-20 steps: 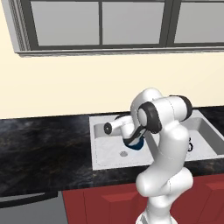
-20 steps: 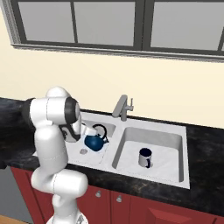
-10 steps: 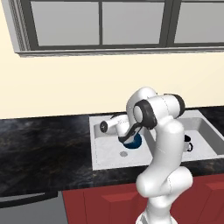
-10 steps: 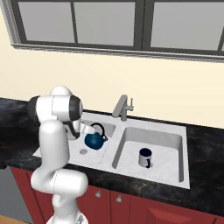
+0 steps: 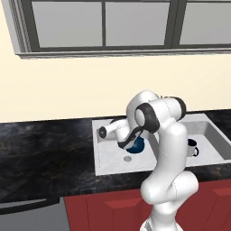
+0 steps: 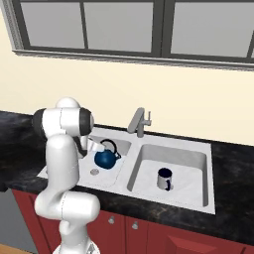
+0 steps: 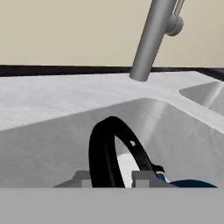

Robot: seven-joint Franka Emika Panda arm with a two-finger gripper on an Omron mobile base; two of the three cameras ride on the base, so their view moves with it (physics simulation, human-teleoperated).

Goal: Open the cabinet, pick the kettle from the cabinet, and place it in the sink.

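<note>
The kettle [image 6: 105, 158] sits low in the sink [image 6: 74, 171], in the basin left of the faucet [image 6: 138, 122], near the drain. The hand [image 7: 111, 177] has its fingertips either side of the black arched handle [image 7: 107, 148], but whether they are clenched on it can't be told. If they are, letting go while tilted could, I judge, tip the kettle. Right of the faucet, a white mug [image 6: 164, 178] stands in the other basin.

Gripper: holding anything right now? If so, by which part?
Cannot be told. The gripper straddles the kettle at its black arched handle over the sink, but contact isn't visible.
</note>
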